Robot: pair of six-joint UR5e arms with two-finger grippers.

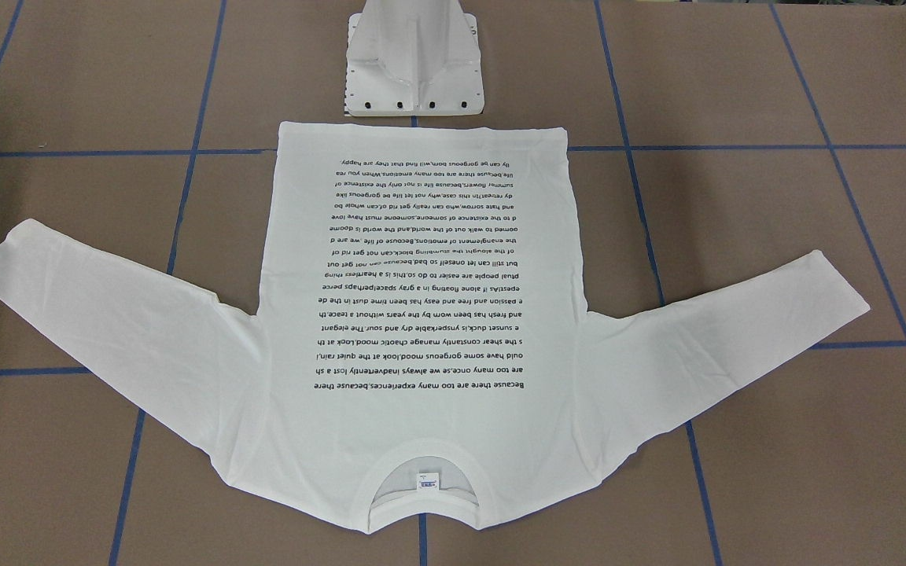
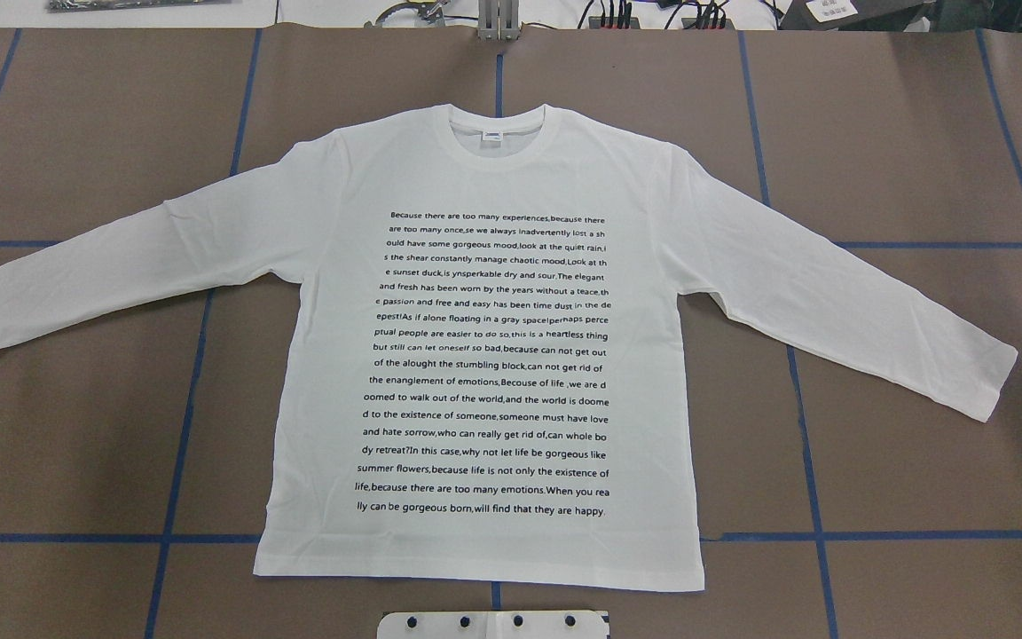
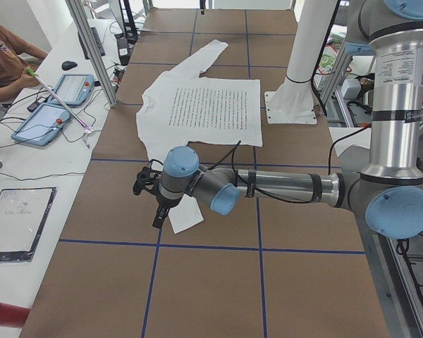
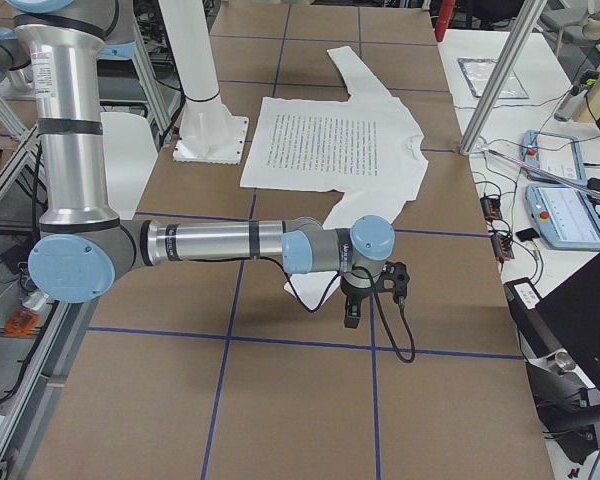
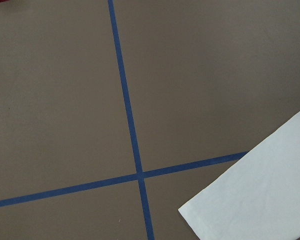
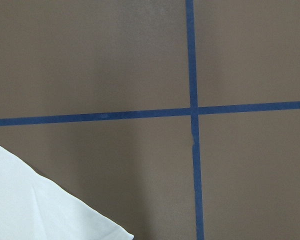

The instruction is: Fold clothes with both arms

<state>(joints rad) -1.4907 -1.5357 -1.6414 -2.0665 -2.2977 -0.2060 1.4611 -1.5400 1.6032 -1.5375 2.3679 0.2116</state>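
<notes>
Overhead: the T-shirt [image 2: 484, 355] lies flat, print up, on the tabletop [image 2: 76, 444]. Left side view: our left end effector [image 3: 157, 211] hovers just beside one cuff [image 3: 187, 218]. Right side view: the right end effector [image 4: 353, 305] hovers beside the other cuff [image 4: 298, 290]. Open or closed, we cannot tell. Soft, light cotton; we'd pinch the cuffs.
</notes>
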